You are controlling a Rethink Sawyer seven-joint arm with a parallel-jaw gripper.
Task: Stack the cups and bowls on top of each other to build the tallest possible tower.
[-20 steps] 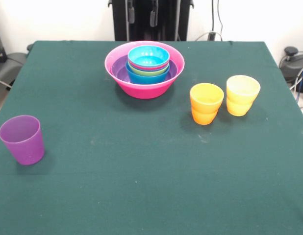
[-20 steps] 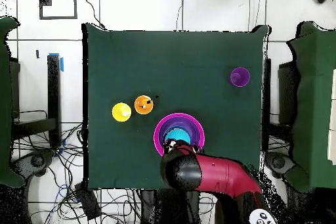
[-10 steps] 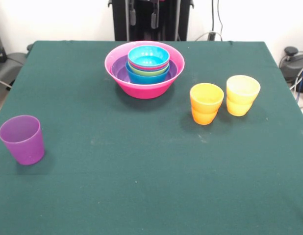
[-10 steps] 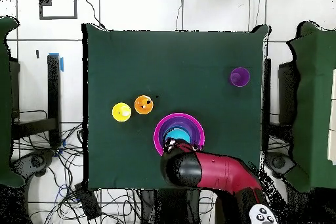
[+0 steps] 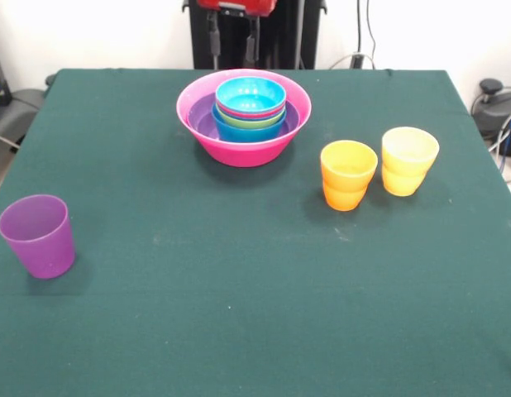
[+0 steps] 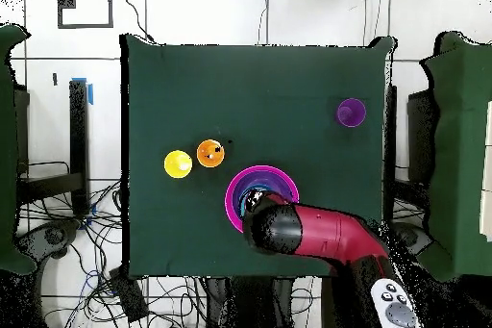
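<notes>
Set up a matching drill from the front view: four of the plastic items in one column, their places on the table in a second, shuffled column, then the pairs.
Items:
1. purple cup
2. orange cup
3. yellow cup
4. cyan bowl

Places:
A. topmost in the nest inside the hot-pink bowl
B. alone near the picture's left edge
C. furthest to the picture's right
D. between the bowls and the yellow cup

Pairs: 1-B, 2-D, 3-C, 4-A

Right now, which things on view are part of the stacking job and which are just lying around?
Job:
nested bowls
orange cup
yellow cup
purple cup

Lying about:
cables on the floor beside the table
</notes>
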